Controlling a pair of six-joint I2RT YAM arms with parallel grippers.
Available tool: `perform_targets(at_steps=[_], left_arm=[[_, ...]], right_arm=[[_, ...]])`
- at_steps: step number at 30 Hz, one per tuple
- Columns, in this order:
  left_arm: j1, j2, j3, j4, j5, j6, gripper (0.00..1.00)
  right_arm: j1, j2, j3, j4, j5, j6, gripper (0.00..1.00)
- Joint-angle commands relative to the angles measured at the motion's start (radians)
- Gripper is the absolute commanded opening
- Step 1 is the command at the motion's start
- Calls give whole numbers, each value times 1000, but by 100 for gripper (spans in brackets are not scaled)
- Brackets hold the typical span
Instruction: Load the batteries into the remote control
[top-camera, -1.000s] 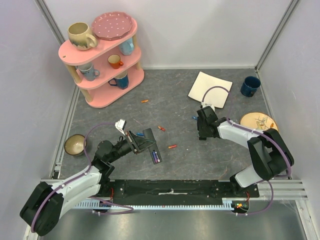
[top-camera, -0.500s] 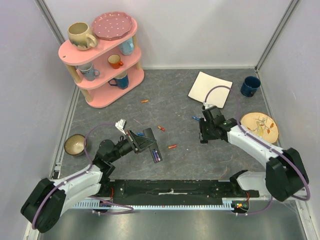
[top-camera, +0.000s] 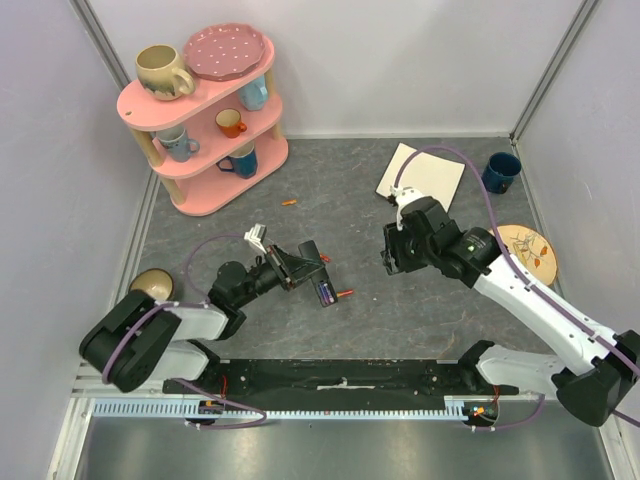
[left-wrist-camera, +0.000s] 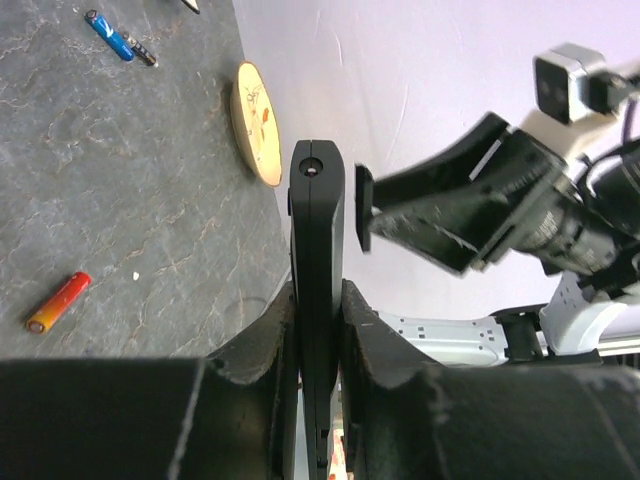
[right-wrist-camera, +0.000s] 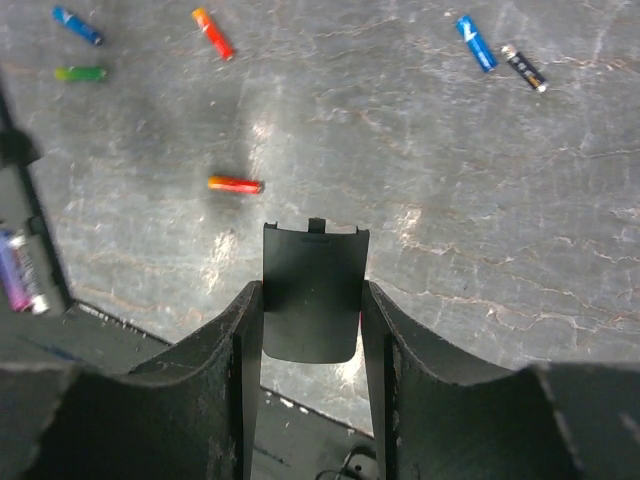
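My left gripper (top-camera: 300, 268) is shut on the black remote control (top-camera: 312, 278) and holds it off the table. Purple batteries (top-camera: 325, 293) sit in its open recess. In the left wrist view the remote (left-wrist-camera: 317, 230) stands edge-on between my fingers. My right gripper (top-camera: 392, 262) is shut on the black battery cover (right-wrist-camera: 313, 290) and hovers to the right of the remote. Loose batteries lie on the table: an orange-red one (right-wrist-camera: 235, 184), an orange one (right-wrist-camera: 212, 33), a green one (right-wrist-camera: 80, 73) and a blue one (right-wrist-camera: 474, 42).
A pink shelf (top-camera: 205, 120) with mugs stands at the back left. A white square plate (top-camera: 422, 177) and a blue mug (top-camera: 500, 172) are at the back right. A wooden plate (top-camera: 528, 245) lies by the right wall, and a bowl (top-camera: 150, 285) by the left edge.
My right arm has lifted and swung left towards the remote with the cover. My left gripper has carried the remote to the right, closer to the right gripper.
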Motion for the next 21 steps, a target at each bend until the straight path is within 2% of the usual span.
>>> perform_targets(at_steps=[1, 7, 12, 21], left_arm=[[-20, 110, 68, 282, -18, -58, 2], [-57, 193, 103, 321, -56, -58, 2], [-83, 265, 126, 371, -68, -64, 2], [-90, 294, 123, 440, -81, -44, 2]], right_arm=[[61, -5, 102, -93, -8, 9, 16], [134, 20, 161, -105, -16, 43, 16], [202, 55, 149, -76, -7, 69, 16], [314, 133, 158, -33, 32, 117, 16]])
